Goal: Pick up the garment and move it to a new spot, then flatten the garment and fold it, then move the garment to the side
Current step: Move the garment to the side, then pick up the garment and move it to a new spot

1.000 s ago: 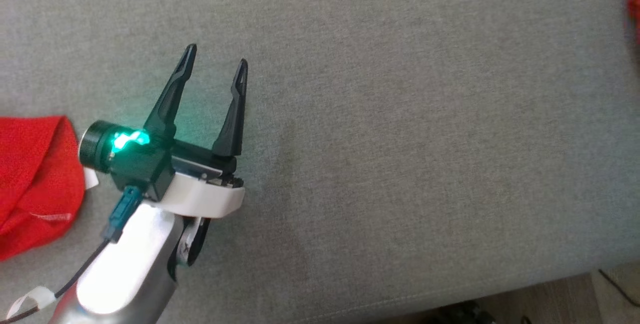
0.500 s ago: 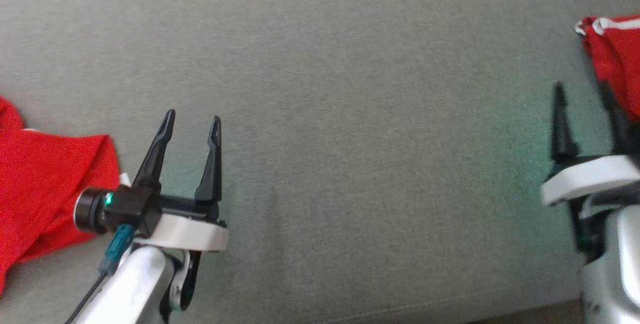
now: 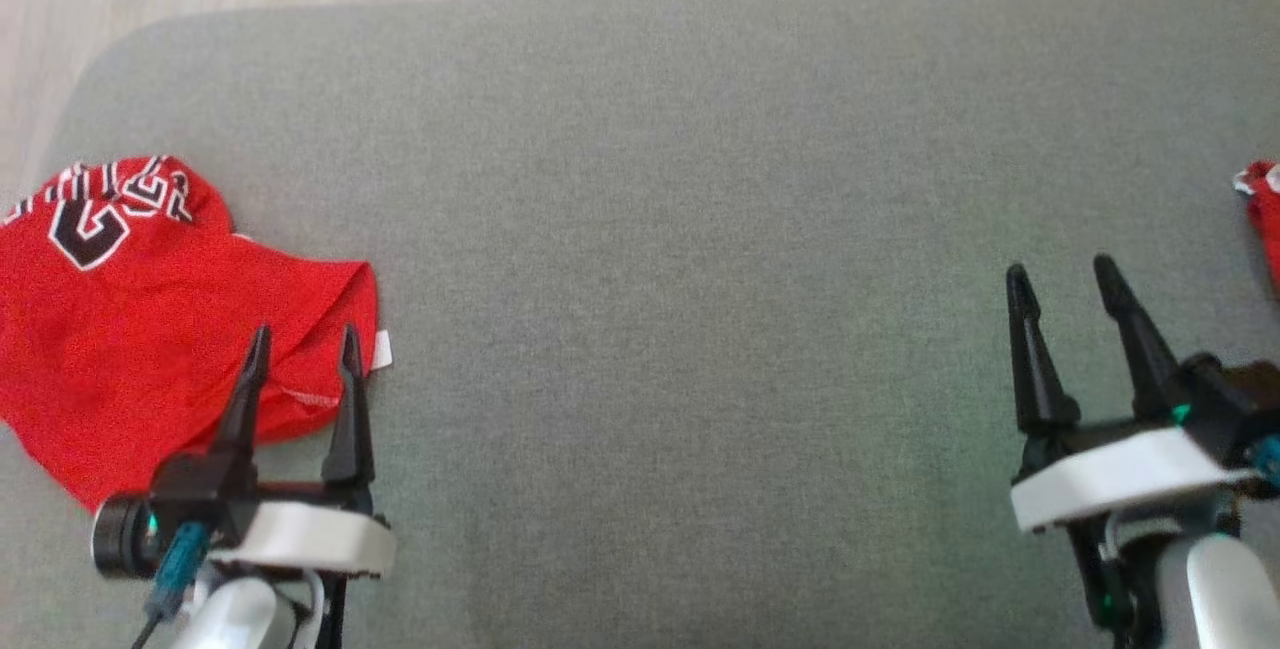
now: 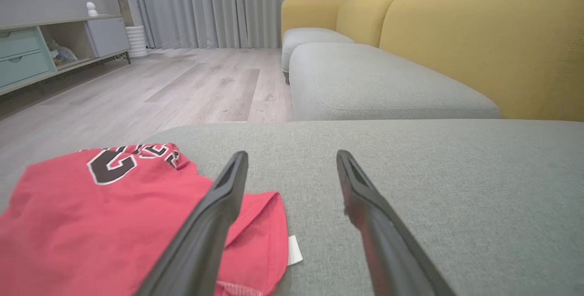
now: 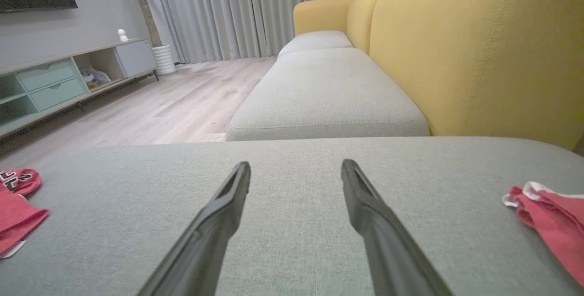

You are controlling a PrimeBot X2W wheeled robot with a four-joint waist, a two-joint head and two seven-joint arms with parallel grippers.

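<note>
Our left hand (image 3: 306, 331) has its two fingers spread wide with nothing between them. The garment (image 3: 110, 329), red with black-and-white lettering, lies bunched on the grey seat (image 3: 680, 229) to that hand's left. Its nearest corner reaches in below the fingers, and neither finger touches the cloth. A small white label (image 3: 381, 351) sticks out of that corner. Our right hand (image 3: 1060, 266) is likewise spread and empty, well apart from the left hand, over bare seat. To its right and a little ahead lies a second red cloth (image 3: 1262, 219) with white trim. Farther ahead of both hands we see another grey seat (image 4: 365, 81), yellow backrests (image 4: 479, 36), a wood floor (image 4: 159, 86), a low cabinet (image 4: 27, 54) and grey curtains (image 4: 228, 4).
</note>
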